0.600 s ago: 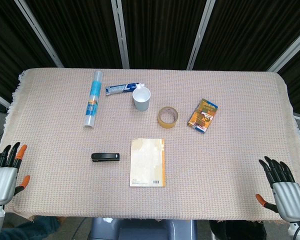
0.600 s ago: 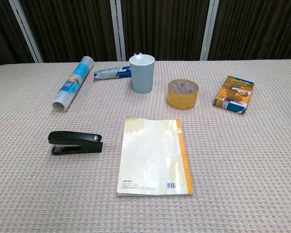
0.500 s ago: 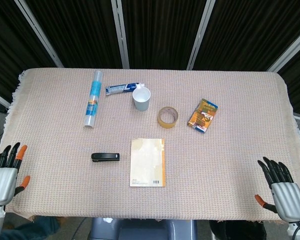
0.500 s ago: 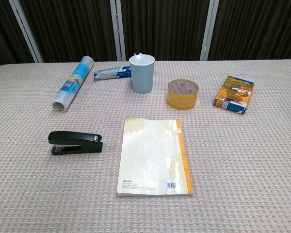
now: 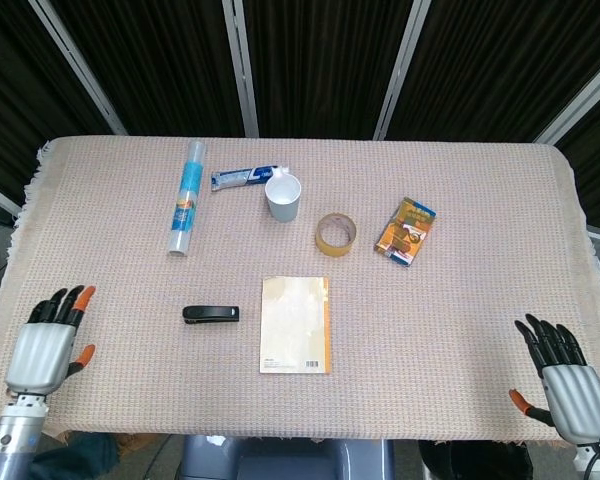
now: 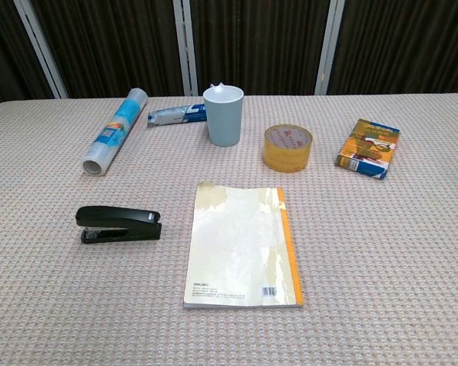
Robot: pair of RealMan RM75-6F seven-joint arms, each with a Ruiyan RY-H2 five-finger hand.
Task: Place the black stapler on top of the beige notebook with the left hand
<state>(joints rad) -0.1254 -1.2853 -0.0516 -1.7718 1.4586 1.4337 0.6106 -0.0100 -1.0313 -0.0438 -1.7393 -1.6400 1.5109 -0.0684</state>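
Dark curtains back the counter (image 5: 460, 300); the left hand (image 5: 46, 346) has shifted toward the black stapler (image 5: 211, 314), fingers spread and empty. The right hand (image 5: 565, 378) stays spread, empty, far from the stapler, which lies beside the beige notebook (image 5: 296, 324).

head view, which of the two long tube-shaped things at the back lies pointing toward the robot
The clear film roll, lying front to back; the smaller toothpaste tube lies across beside the cup.

A coarse woven cloth (image 6: 382, 252), beige and matt with a frayed fringe at its left edge, covers the table. The black stapler (image 6: 119, 223) looks like smooth plastic with a slight sheen. The beige notebook (image 6: 242, 244) has a matt paper cover, blotched, with an orange spine strip. Far left, the roll of film (image 6: 116, 130) is glossy and translucent. The cup (image 6: 224, 115) is smooth matt plastic. The tape roll (image 6: 287, 148) is shiny and amber-clear. The small box (image 6: 368, 148) is printed glossy card.
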